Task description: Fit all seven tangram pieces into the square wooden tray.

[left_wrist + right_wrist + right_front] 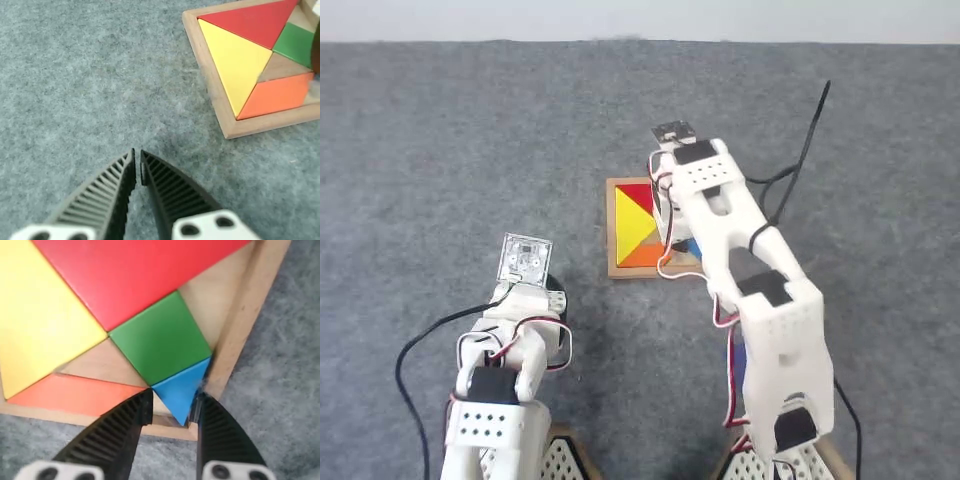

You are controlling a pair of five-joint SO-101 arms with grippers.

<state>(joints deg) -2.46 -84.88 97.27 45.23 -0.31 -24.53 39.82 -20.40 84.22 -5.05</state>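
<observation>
"Where's the tray (250,305) now?"

"On the grey mat (75,75), under the right arm. The left arm stands off to its side, apart from it."

"What's in it?"

"A big red triangle (135,275) and a big yellow triangle (40,325) meeting edge to edge. A green square (160,337) sits against the red one. An orange piece (75,392) lies along one rim, touching the yellow."

"And the blue triangle (182,385)?"

"In the tray too. One edge is against the green square, one corner is at the side rim, and its tip points at the rim the orange piece lies along."

"Is the right gripper (172,402) holding it?"

"It looks so. The jaws stand narrow, one finger at each side of the blue tip, closed onto it."

"Any gaps?"

"Bare wood (100,362) shows between yellow, green and orange. There's another bare patch between red, green and the side rim."

"The left gripper (137,155)?"

"Low over the mat, jaws pressed nearly together with nothing between them, near the tray's corner but not touching it."
</observation>
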